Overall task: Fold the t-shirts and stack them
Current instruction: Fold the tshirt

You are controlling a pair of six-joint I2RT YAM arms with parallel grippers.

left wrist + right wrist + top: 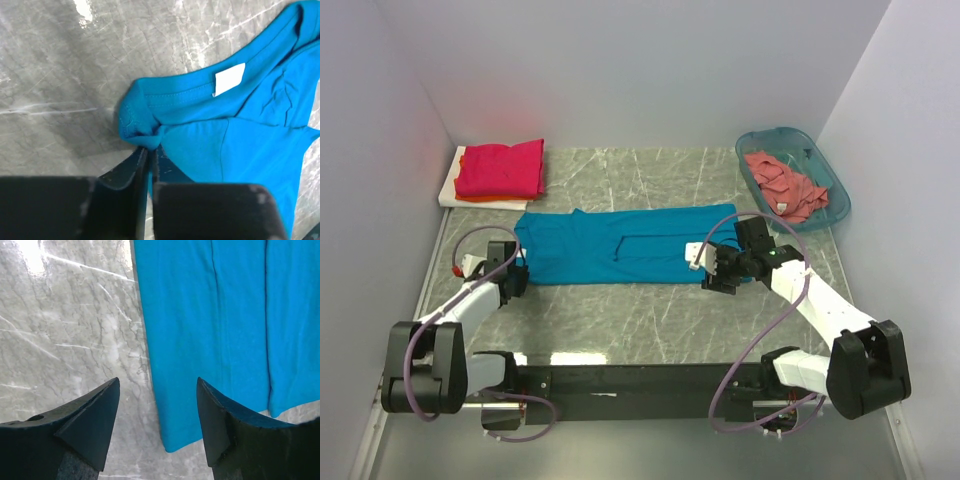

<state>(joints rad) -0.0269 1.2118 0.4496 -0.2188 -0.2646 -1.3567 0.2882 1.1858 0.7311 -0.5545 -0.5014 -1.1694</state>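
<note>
Left gripper (150, 150): jaws closed on thin pinch at collar-end corner of teal-blue t-shirt (620, 245). Shallow bite may slip on lift. Shirt lies flat between both grippers. Right gripper (158, 382): jaws wide, over shirt's hem corner, holding nothing. One-sided pull would skew fold.

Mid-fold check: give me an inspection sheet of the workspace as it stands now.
Surface: grey marbled table.
Job's things: teal t-shirt laid out lengthwise mid-table; magenta t-shirt folded on top of orange t-shirt, on a folded white t-shirt far left; salmon t-shirt crumpled in the basket far right.
Clutter: nothing seen.
End effectors: left end effector shut on the teal t-shirt's corner beside the collar; right end effector open over the opposite end's corner.
Cables: a purple cable loops off each arm.
Surroundings: plain white walls on three sides.
</note>
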